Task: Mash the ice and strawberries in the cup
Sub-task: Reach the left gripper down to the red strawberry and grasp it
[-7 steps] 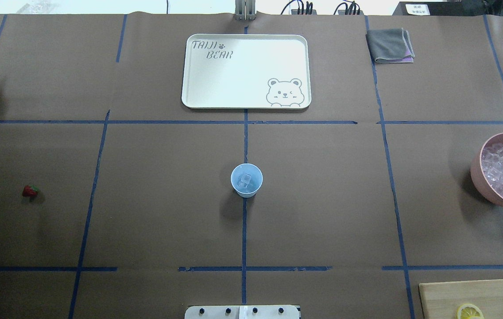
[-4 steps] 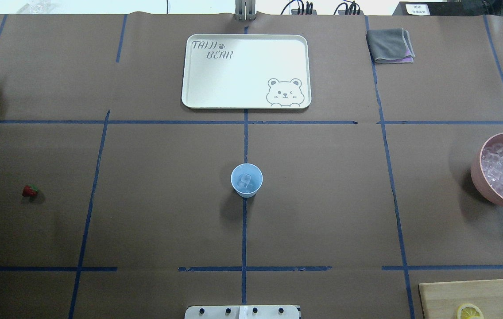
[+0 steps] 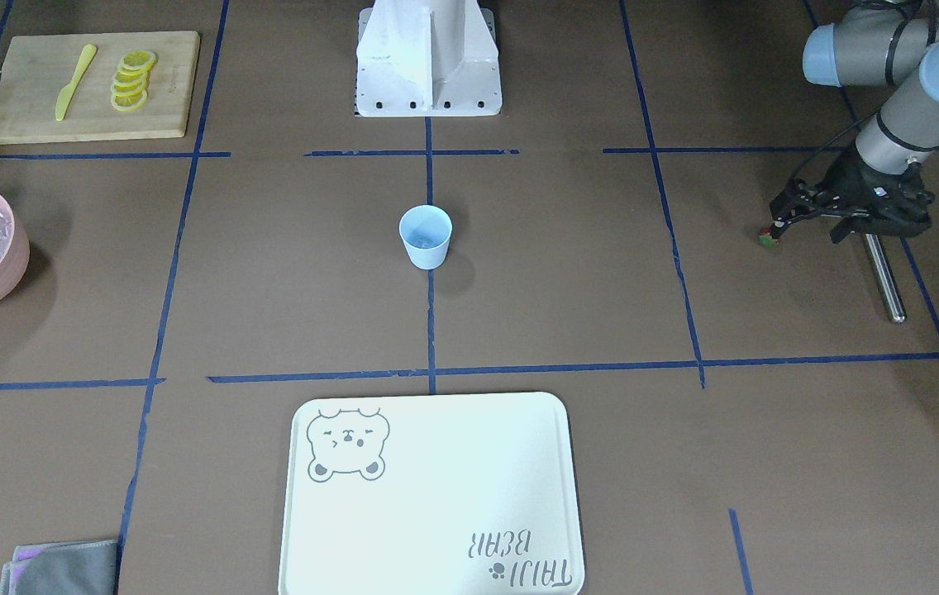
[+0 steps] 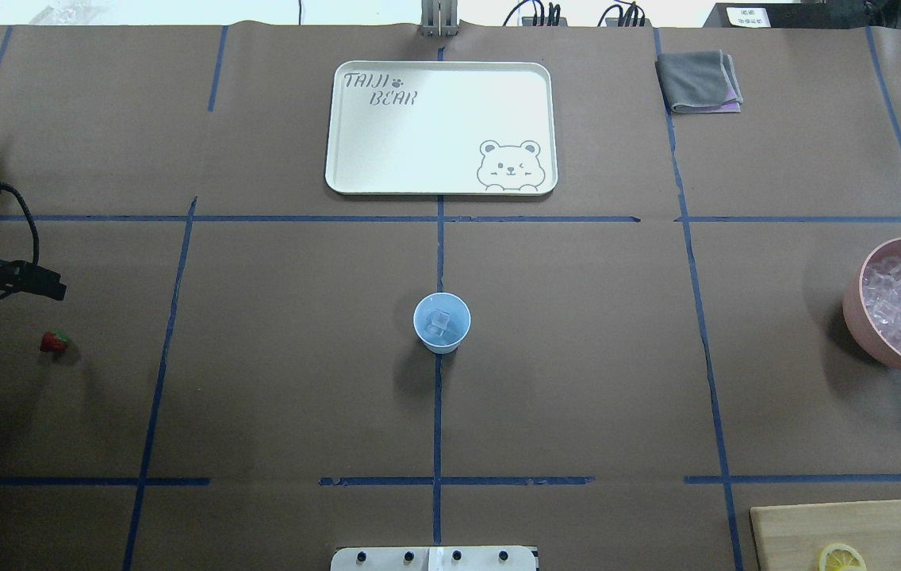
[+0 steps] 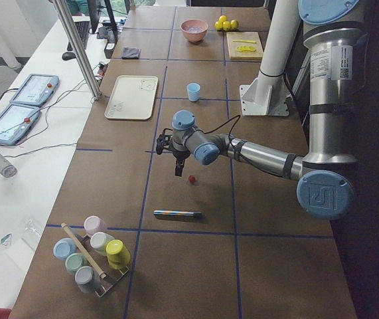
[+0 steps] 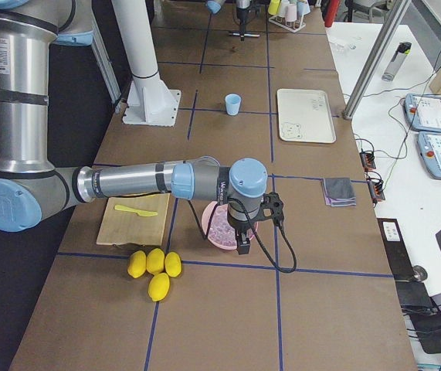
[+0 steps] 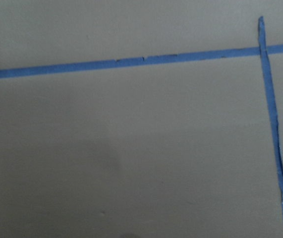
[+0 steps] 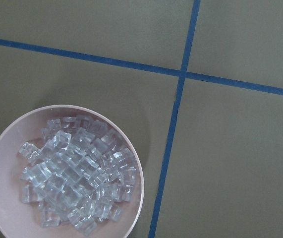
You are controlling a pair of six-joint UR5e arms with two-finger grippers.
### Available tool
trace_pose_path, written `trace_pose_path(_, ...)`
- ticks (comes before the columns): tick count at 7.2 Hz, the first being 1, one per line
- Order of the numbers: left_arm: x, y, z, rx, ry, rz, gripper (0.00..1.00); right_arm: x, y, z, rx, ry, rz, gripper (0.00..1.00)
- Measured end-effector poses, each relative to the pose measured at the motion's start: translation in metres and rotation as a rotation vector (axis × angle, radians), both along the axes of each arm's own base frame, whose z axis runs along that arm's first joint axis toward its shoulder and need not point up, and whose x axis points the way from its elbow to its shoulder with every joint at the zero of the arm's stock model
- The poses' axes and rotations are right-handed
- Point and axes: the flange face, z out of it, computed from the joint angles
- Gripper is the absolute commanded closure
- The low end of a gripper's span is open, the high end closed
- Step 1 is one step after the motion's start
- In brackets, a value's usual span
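The light-blue cup stands upright at the table's middle and holds a few clear ice cubes. It also shows in the front view. The red strawberry lies on the table at the left, small in the front view. My left gripper hangs over the table just beside the strawberry, apart from it. Its fingers are open. My right gripper hangs above the pink bowl of ice. I cannot tell whether it is open or shut.
The pink bowl is at the right edge. A metal rod lies by the left gripper. A white bear tray and grey cloth are at the far side. A cutting board holds lemon slices and a yellow knife.
My left arm has come into the overhead view from the left edge and moved toward the strawberry. The cup, strawberry and bowl have not moved.
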Motion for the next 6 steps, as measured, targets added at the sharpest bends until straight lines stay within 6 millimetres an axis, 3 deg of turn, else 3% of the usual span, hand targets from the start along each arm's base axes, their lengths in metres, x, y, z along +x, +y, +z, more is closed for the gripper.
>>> trace_pose_path(3,0.022,0.009,0.033,-0.018,-0.008,0.015,0.0,0.0,0.0,0.001,-0.001,0.0,0.0,0.01)
trace_pose_path(6,0.038,0.018,0.048,-0.034,-0.011,0.041,0.0,0.0,0.0,0.001,0.0,0.0,-0.001,0.0)
